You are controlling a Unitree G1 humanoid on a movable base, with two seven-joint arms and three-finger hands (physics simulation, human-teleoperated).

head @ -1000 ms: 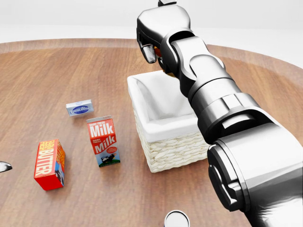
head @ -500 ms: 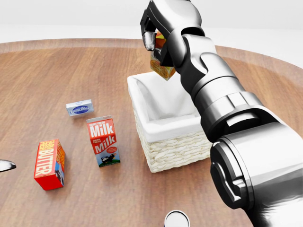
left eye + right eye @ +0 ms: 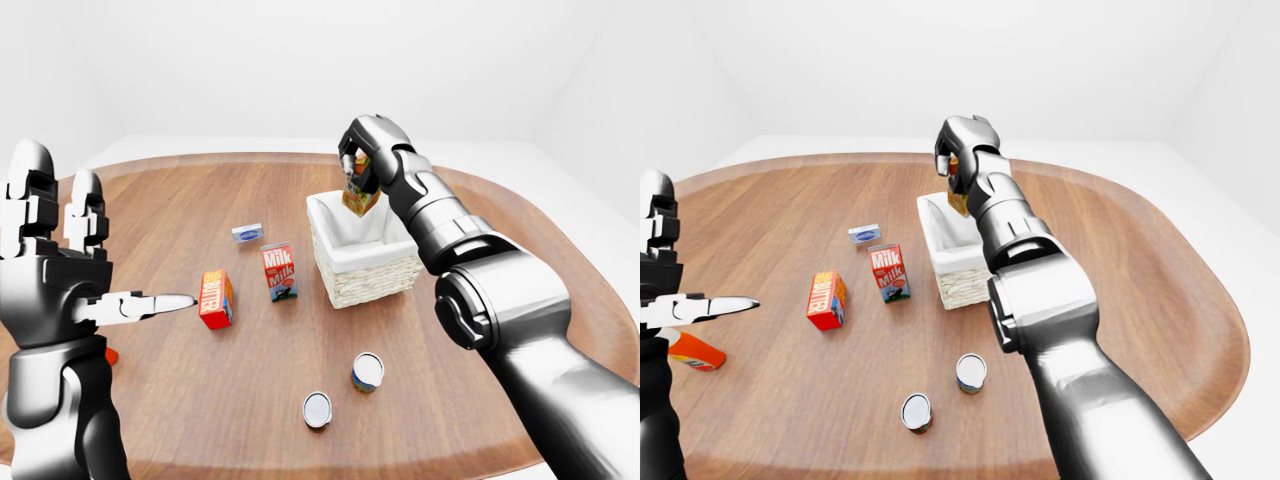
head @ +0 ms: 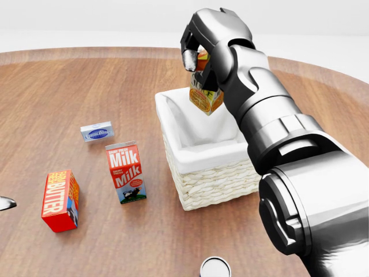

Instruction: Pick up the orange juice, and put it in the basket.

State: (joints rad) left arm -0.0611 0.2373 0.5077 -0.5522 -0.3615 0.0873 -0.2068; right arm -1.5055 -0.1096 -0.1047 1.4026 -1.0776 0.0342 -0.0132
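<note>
Juice is the thing to watch now: the small orange juice carton hangs tilted in the air, over the far top part of the white-lined woven wicker basket in the head view, not yet down inside it. I think the danger is a drop from this height. The carton may hit the far rim of the basket and fall outside onto the round brown wooden table, or it may land crooked on the liner. A tilted carton held only at its upper part could also slip out too soon.

The silver right hand is closed around the top of the carton; its fingers press the upper part from the sides, and the lower half of the carton sticks out below them.

The silver left hand is far at the left of the left-eye view, with fingers spread and holding nothing.
</note>
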